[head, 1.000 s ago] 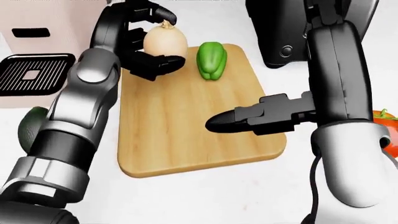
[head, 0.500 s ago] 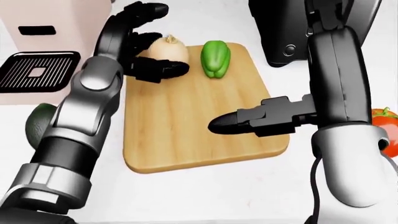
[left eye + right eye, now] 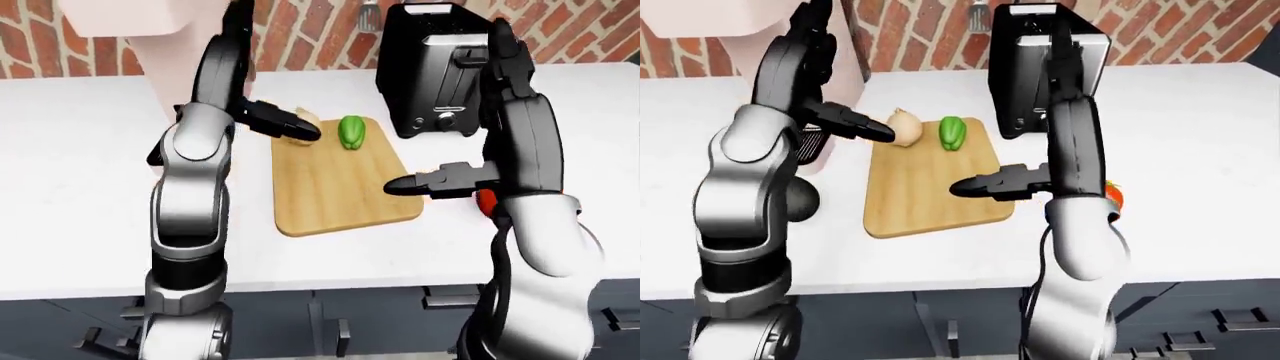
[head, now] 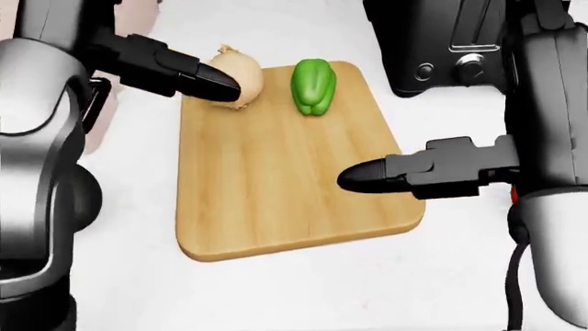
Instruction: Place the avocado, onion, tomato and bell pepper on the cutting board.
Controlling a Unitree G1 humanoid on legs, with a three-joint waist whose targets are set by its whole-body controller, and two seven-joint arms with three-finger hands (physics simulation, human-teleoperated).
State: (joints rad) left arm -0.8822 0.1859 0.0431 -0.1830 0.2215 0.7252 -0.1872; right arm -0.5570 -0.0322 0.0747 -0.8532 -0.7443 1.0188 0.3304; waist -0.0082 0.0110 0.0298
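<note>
Dark cabinet fronts sit below the white tabletop (image 3: 80,187). The cutting board (image 4: 276,193) carries onion (image 4: 240,79) and bell pepper (image 4: 312,85); both robot hands, left (image 4: 198,79) and right (image 4: 386,176), are spread. Tomato (image 3: 1112,196) lies beside the right arm; toaster (image 3: 430,67), brick wall beyond

Head view looks steeply down, close on the cutting board (image 4: 294,193). Both eye views sit farther off, sharing board and counter (image 3: 80,165).
</note>
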